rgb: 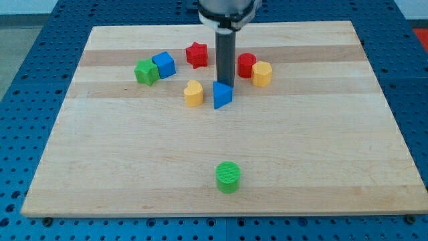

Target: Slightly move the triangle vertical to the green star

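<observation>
A blue triangle (222, 96) lies on the wooden board (221, 134), near the view's top centre. My tip (225, 84) stands right at the triangle's top edge, touching or nearly touching it. The green star (145, 71) sits at the view's upper left, pressed against a blue cube (164, 64). The triangle is well to the right of the star and a little lower in the view.
A yellow heart (193, 93) lies just left of the triangle. A red star (196, 54) sits above it, left of the rod. A red cylinder (246, 64) and a yellow hexagon (261, 73) touch at the rod's right. A green cylinder (228, 177) stands near the bottom.
</observation>
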